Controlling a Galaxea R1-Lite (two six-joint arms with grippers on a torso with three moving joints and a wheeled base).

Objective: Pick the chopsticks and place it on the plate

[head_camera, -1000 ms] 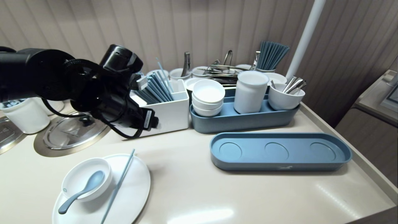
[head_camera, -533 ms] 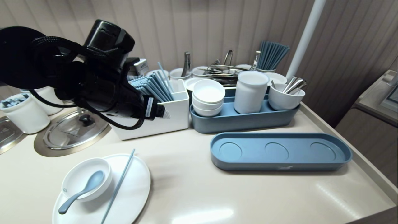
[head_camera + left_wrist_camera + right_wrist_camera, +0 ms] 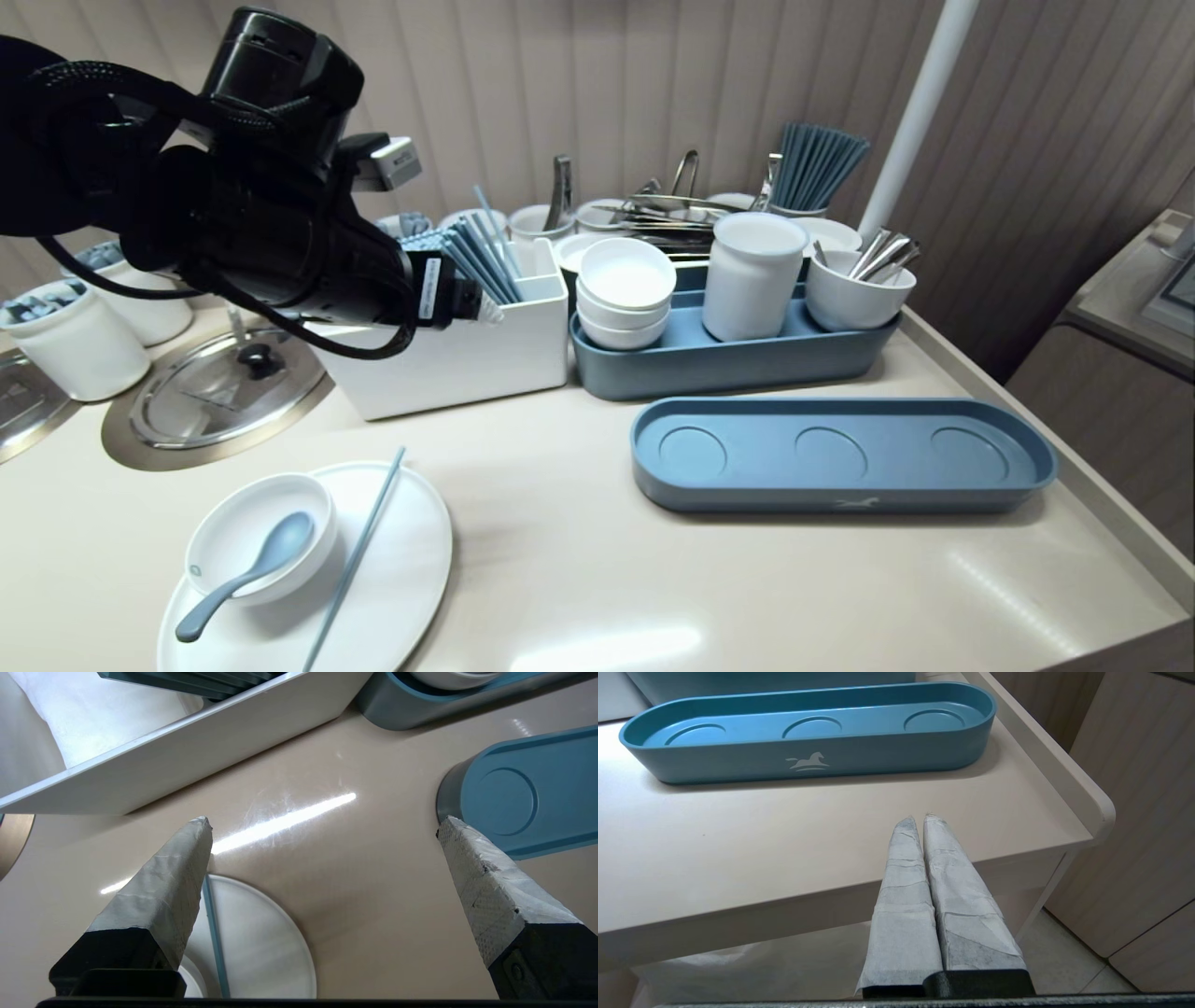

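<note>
Our left pincer (image 3: 322, 823) hangs spread and empty over the worktop (image 3: 579, 560), just beside the white box (image 3: 467, 364) of chopsticks (image 3: 481, 266); our right pincer (image 3: 920, 820) sits pressed together. Swinging low, we might clip the box and spill them.

The near-left plate (image 3: 401, 579) and bowl (image 3: 224, 532) are white; the spoon (image 3: 245, 576) and chopstick (image 3: 355, 558) are grey-blue. The white box (image 3: 467, 359) holds blue chopsticks (image 3: 471, 266). The far tray (image 3: 728, 369) and the near tray (image 3: 840, 495) are blue, the near one bearing a white horse mark (image 3: 807, 761). The tabletop (image 3: 579, 560) is beige, and the wall (image 3: 523, 84) is vertically ribbed.
</note>
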